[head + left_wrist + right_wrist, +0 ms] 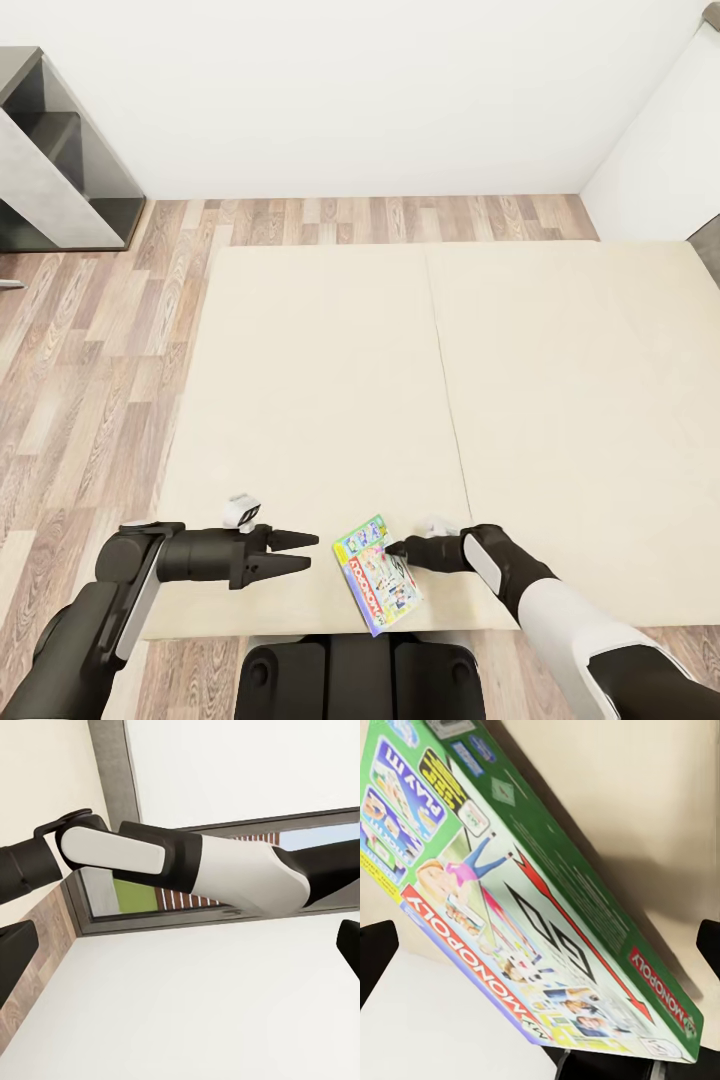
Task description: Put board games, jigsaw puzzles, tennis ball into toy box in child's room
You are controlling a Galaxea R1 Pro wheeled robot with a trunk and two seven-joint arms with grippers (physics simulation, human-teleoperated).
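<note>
One board game (377,577), a green-edged Monopoly box with a red banner, lies at the near edge of the bed (330,380), which has a beige mattress in two sections. My right gripper (392,548) reaches in from the right, its tips at the box's far right edge. In the right wrist view the same board game (532,907) is close up and tilted, with a shadow under it. There the dark fingertips (376,954) stand wide apart on either side of it, jaws open. My left gripper (298,553) hovers open just left of the box, holding nothing.
Wood-plank floor (90,380) runs along the bed's left side and far end. A grey shelf unit (60,170) stands at the far left against the white wall. My base (360,680) is right against the bed's near edge. The left wrist view looks past my right forearm (225,866) to a window.
</note>
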